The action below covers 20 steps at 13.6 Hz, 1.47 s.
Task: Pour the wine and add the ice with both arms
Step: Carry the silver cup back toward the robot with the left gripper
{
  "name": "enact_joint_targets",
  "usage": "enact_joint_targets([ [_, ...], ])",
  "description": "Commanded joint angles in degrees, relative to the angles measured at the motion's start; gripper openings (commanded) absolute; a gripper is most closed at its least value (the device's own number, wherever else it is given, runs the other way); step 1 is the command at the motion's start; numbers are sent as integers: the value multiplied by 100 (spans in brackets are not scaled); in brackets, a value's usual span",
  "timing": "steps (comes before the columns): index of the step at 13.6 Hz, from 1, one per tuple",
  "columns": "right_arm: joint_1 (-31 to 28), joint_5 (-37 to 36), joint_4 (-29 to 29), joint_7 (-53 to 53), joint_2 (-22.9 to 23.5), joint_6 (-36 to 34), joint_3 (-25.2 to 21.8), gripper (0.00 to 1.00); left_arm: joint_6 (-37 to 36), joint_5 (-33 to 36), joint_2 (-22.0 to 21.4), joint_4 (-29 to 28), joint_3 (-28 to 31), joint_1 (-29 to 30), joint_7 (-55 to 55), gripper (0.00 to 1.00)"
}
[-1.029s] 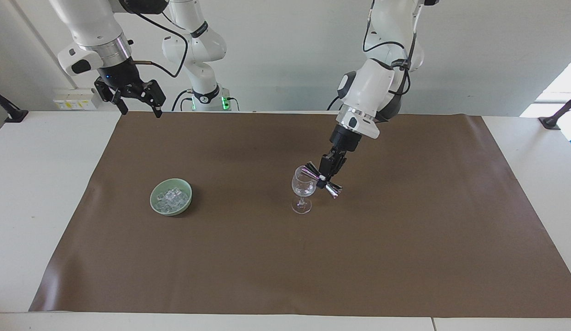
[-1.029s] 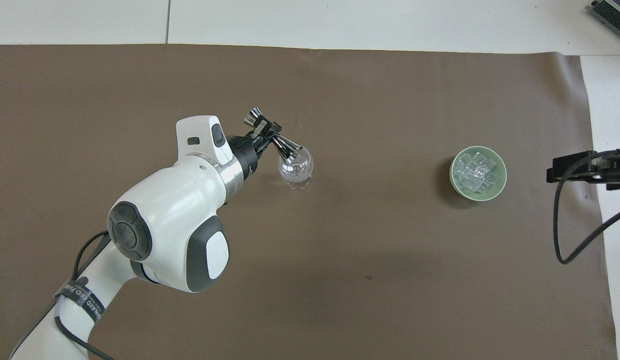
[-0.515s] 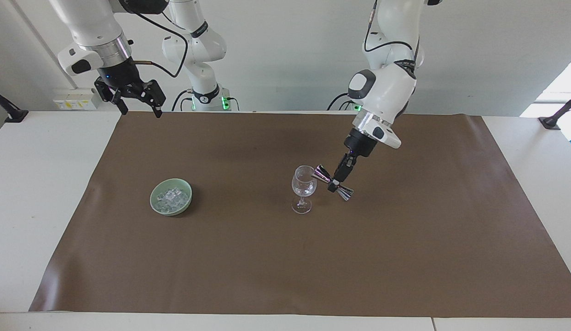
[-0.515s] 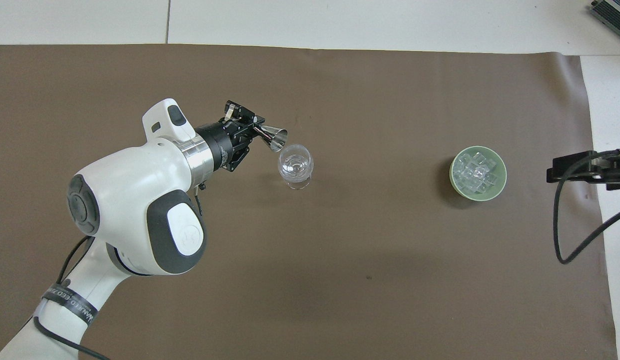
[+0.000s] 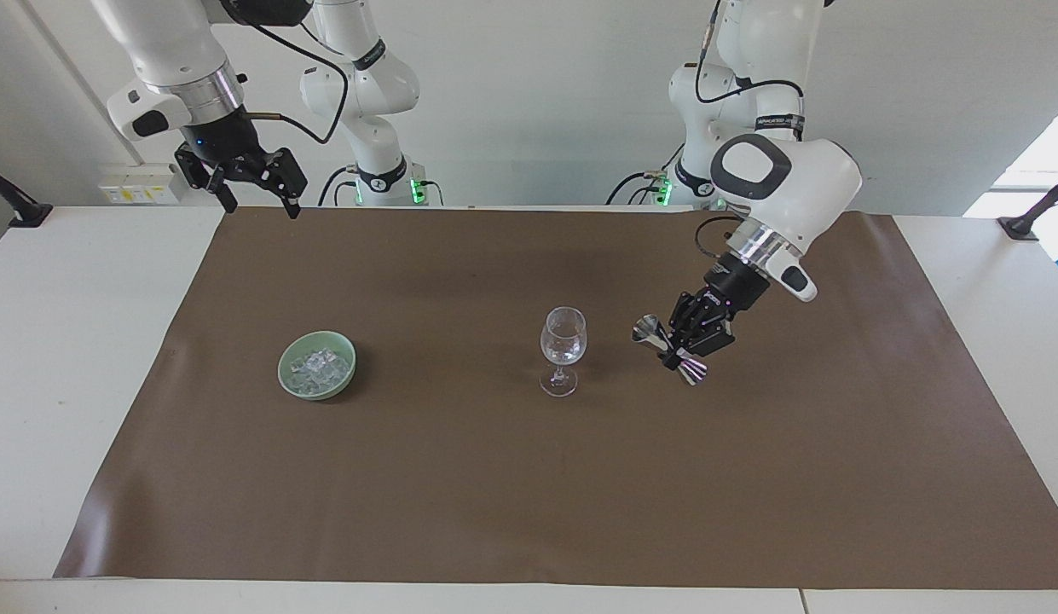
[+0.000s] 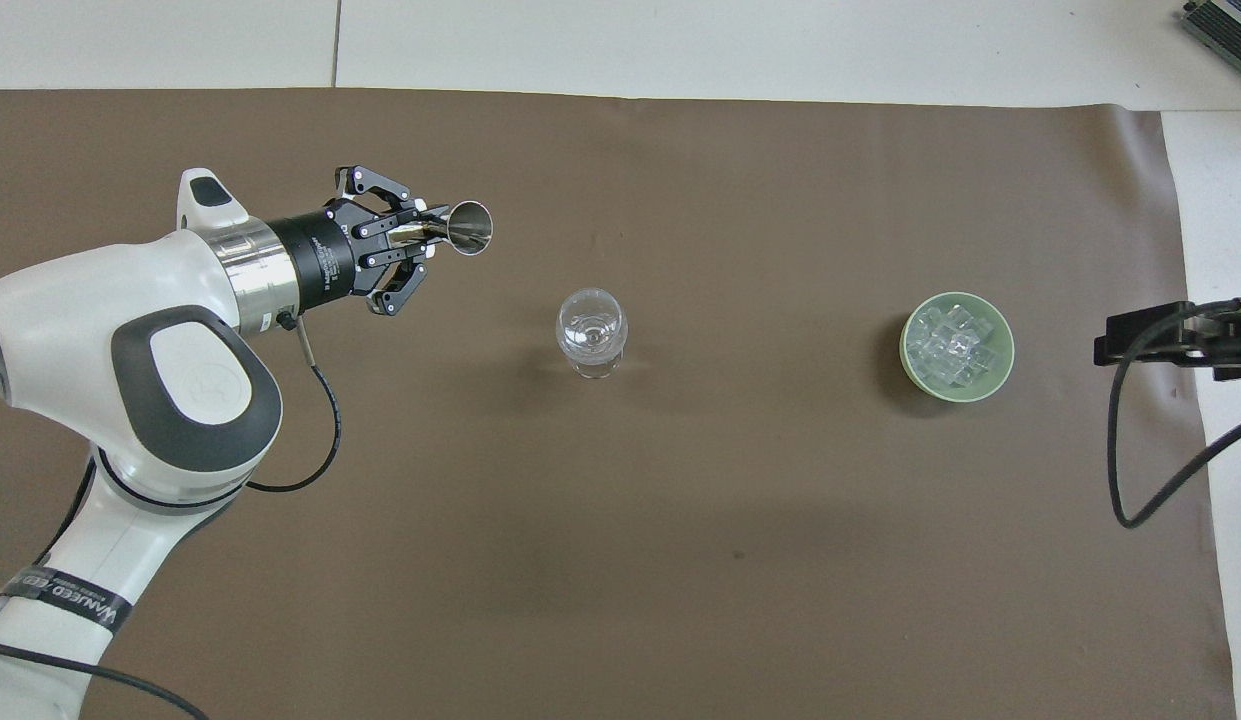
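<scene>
A clear wine glass stands upright in the middle of the brown mat; it also shows in the overhead view. My left gripper is shut on a silver double-cone jigger and holds it tilted in the air beside the glass, toward the left arm's end of the table, apart from the glass. In the overhead view the gripper and the jigger show with the jigger's mouth toward the glass. The ice lies heaped in a green bowl. My right gripper waits open in the air over the mat's short edge.
The brown mat covers most of the white table. In the overhead view the green bowl with ice stands toward the right arm's end, and the right gripper with its black cable shows at the table's edge.
My left gripper has carried the jigger away from over the wine glass toward the left arm's end of the table. The right arm has not moved.
</scene>
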Motion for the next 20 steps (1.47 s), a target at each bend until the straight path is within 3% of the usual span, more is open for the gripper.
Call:
enact_joint_targets([
  [1, 2, -16, -10, -106, -24, -81, -8, 100, -631, -522, -22, 27, -33, 427, 64, 0],
  [6, 2, -16, -10, -106, -24, -81, -17, 100, -1747, -1129, 31, 62, -33, 1237, 178, 0],
  [13, 2, -25, -10, -106, -24, -81, -17, 100, -3031, -2280, 576, 89, -33, 2090, 590, 0],
  [15, 2, -16, -10, -106, -24, -81, -17, 100, -3312, -2447, 803, 106, -42, 2474, 627, 0],
  [20, 2, -16, -10, -106, -24, -81, -17, 100, -3586, -2985, 1217, 36, -42, 2731, 943, 0],
])
